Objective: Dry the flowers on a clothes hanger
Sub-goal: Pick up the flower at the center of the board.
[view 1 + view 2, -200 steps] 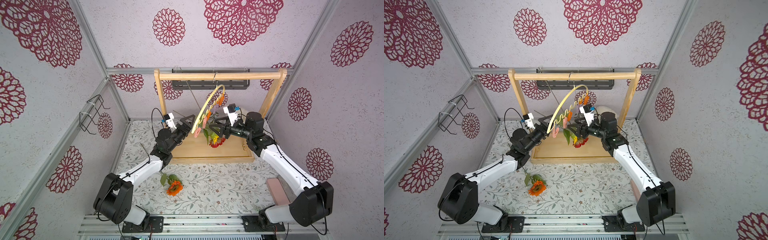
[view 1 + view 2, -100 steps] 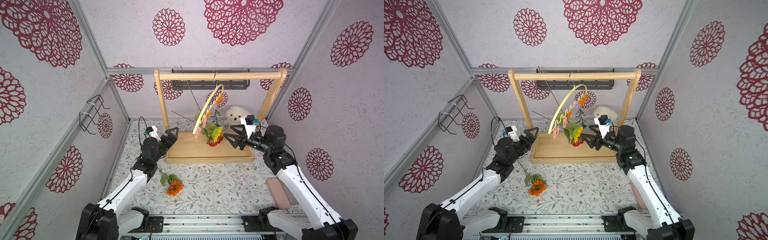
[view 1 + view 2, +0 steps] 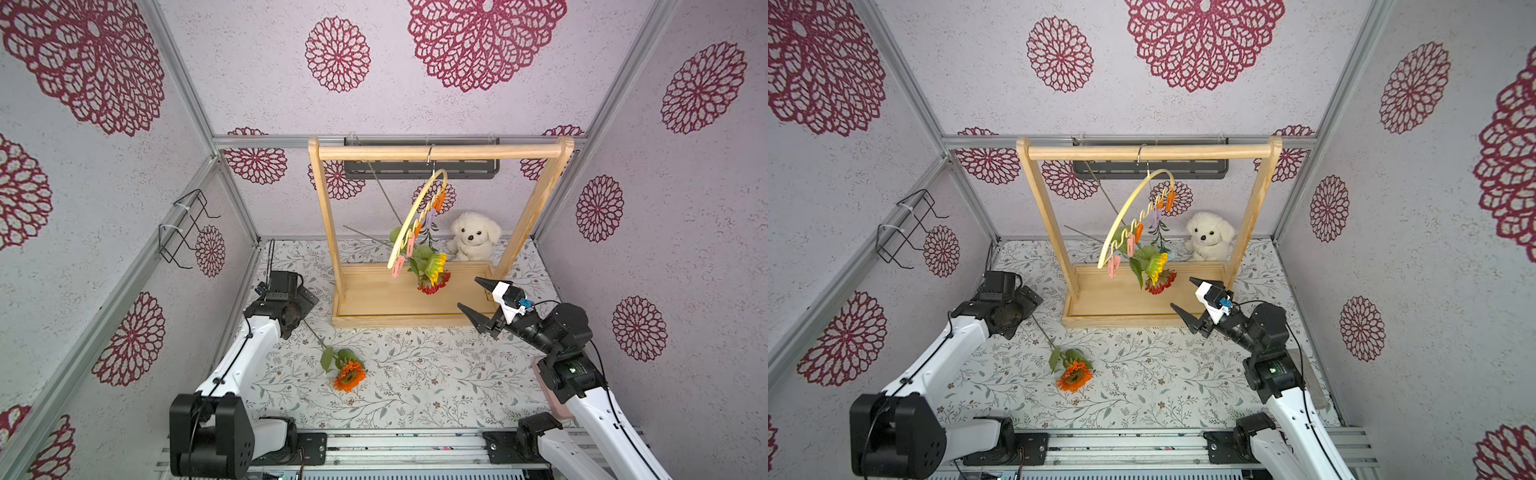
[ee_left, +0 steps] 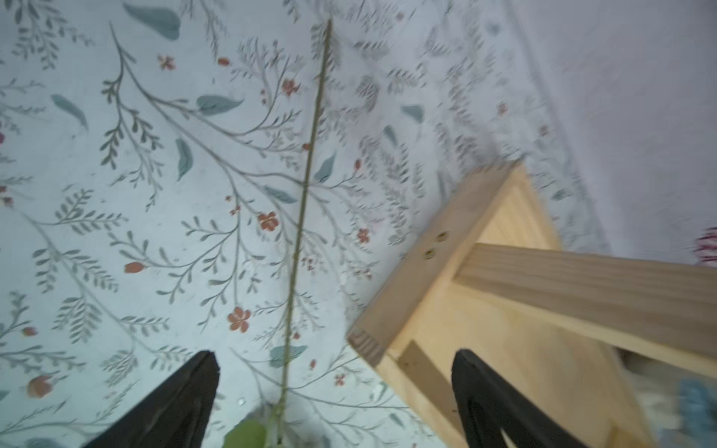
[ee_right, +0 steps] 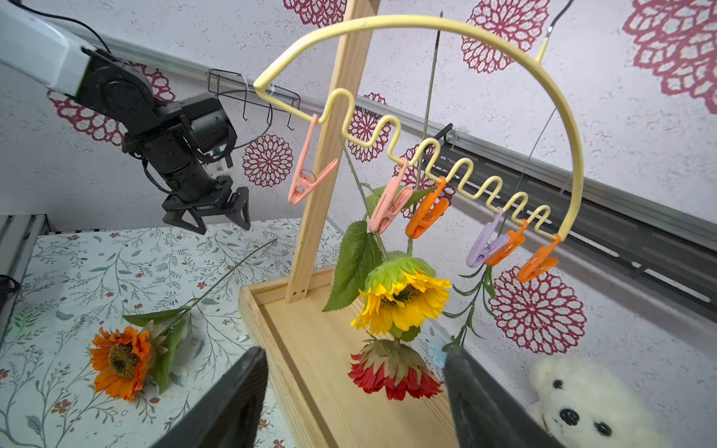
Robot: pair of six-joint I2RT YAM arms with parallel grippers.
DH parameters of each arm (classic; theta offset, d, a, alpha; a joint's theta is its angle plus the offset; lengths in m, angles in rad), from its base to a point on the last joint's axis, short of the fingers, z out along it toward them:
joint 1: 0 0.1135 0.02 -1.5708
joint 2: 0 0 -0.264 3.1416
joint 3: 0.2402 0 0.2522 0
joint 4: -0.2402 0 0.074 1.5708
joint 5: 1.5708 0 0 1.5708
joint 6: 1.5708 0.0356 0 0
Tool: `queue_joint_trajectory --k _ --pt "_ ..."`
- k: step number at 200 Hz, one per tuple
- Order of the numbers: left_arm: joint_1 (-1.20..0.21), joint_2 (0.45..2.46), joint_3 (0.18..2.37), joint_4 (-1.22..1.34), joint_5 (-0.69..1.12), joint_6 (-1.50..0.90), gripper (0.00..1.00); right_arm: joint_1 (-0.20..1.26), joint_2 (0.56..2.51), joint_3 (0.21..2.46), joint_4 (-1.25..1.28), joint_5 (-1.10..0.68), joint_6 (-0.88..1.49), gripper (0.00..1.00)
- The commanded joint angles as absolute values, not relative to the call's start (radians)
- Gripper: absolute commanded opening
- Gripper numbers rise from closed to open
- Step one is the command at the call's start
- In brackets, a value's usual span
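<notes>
Stem (image 4: 306,174) trails from orange bloom (image 3: 348,375) at seven o'clock of rack (image 3: 328,224) — left pincer (image 4: 333,357), wide open, empty, should straddle it squarely; right pincer (image 3: 468,292) gapes empty.

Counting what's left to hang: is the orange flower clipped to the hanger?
No, the orange flower lies on the table, apart from the hanger, with no clip on its stem.

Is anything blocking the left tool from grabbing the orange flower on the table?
No, nothing visible. The open left tool hangs right over the orange flower, above its bare stem. The wooden rack stands just beside, not between.
</notes>
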State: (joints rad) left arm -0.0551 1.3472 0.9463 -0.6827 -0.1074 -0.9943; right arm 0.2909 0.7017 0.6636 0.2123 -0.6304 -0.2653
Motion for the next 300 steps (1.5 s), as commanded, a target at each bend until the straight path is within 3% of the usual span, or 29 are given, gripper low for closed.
queue_joint_trajectory --k 1,25,50,107,164,221,253,281,300 --pt "-0.051 1.409 0.984 -0.851 -0.145 -0.938 0.91 0.291 0.699 0.684 0.241 -0.616 -0.294 0.76" --pt "-0.043 1.498 1.012 -0.850 -0.146 -0.884 0.73 0.291 0.704 0.691 0.248 -0.607 -0.298 0.76" --pt "-0.028 1.602 1.069 -0.856 -0.102 -0.809 0.62 0.292 0.711 0.698 0.252 -0.609 -0.298 0.76" --pt "-0.022 1.778 1.170 -0.863 -0.030 -0.723 0.57 0.293 0.740 0.722 0.237 -0.622 -0.290 0.73" --pt "-0.003 1.858 1.204 -0.833 -0.047 -0.705 0.20 0.293 0.748 0.733 0.245 -0.622 -0.275 0.71" --pt "0.012 1.867 1.188 -0.773 -0.029 -0.689 0.05 0.292 0.759 0.742 0.261 -0.627 -0.251 0.70" --pt "0.028 1.843 1.151 -0.734 -0.015 -0.696 0.08 0.294 0.767 0.746 0.270 -0.638 -0.235 0.70" --pt "0.039 1.811 1.128 -0.721 0.012 -0.705 0.00 0.296 0.775 0.751 0.287 -0.652 -0.208 0.70" --pt "0.051 1.732 1.117 -0.735 0.038 -0.723 0.00 0.298 0.776 0.758 0.293 -0.664 -0.192 0.70"
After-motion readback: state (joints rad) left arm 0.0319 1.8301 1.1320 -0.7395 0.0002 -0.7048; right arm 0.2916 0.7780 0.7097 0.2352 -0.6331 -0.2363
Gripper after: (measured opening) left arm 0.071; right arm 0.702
